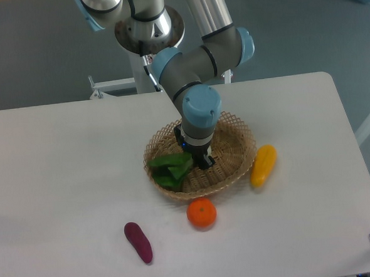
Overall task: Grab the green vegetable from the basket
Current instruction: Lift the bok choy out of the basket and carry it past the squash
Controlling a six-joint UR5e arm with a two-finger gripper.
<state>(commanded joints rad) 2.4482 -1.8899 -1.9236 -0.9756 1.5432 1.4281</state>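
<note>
The bok choy lies inside the wicker basket, in its near-left part, directly beside and to the left of my gripper. From this fixed camera I cannot tell whether the fingers are apart, together, or already pinching the stem end; the wrist housing covers most of the tool, and only a dark tip shows against the weave.

My main worry is a partial hold. If the fingers catch only the floppy leaves rather than the firmer base, I judge the plant could tear or slide free as I lift. A second risk is the basket itself: it looks light, and if a fingertip presses into the openwork or snags a strand, the whole basket could drag or tip. The leaves also reach toward the rim on the side away from the gripper, so they might hook there on the way up.

The bok choy looks dark green and crumpled, its leaves folded over one another. Any pale stem base would sit at the end nearest the gripper, but that end is hidden.

Outside the basket, an orange rests just in front of the gripper beyond the rim, a yellow oblong vegetable lies to its right, and a purple oblong vegetable sits further off, front-left, on the white table.
</note>
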